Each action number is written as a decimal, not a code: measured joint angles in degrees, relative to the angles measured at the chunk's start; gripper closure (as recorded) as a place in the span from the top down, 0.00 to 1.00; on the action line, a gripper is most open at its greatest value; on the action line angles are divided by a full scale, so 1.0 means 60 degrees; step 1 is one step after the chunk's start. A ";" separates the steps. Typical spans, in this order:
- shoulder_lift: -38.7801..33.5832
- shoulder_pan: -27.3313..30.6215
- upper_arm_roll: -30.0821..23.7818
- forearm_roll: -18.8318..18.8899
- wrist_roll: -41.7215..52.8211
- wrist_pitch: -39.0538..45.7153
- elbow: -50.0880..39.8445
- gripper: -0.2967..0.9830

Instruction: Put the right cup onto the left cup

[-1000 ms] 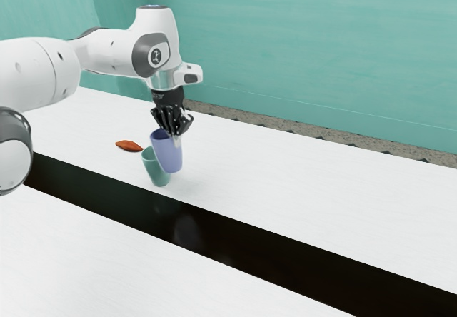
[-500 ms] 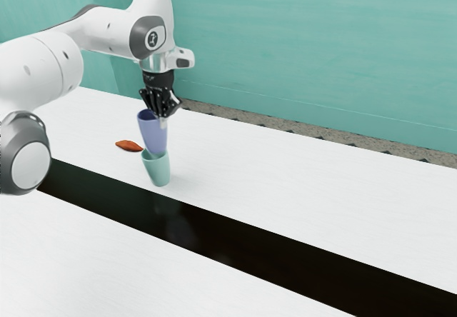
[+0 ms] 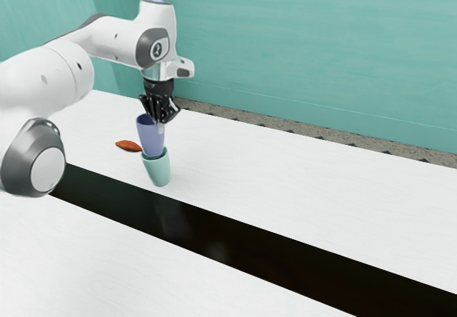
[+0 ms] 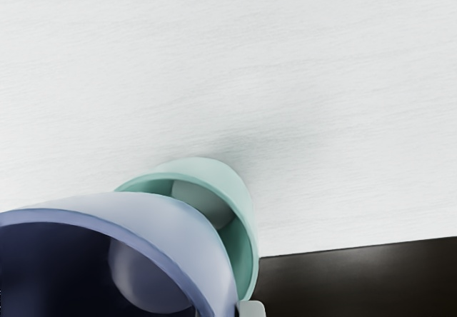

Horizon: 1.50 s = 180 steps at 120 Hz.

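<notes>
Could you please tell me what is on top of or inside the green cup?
The blue cup is at the mouth of the green cup; beside it, part of the green interior shows. The rest is covered.

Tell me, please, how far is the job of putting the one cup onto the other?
Done: the blue cup is off the table and over the green cup. In hand: my gripper holds the blue cup near its rim, with its base at the green cup's mouth. Left, as I judge: seat it fully, let go and move away, since the grip is not yet released.
</notes>
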 joint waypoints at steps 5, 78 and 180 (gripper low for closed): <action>0.0026 0.0010 -0.0019 -0.0001 0.0016 0.0027 0.0000 0.15; -0.0150 0.0015 0.0056 -0.0383 -0.0009 0.0083 -0.0133 0.59; -0.5384 -0.1751 0.0673 -0.0570 -0.0426 0.0112 -0.5263 0.76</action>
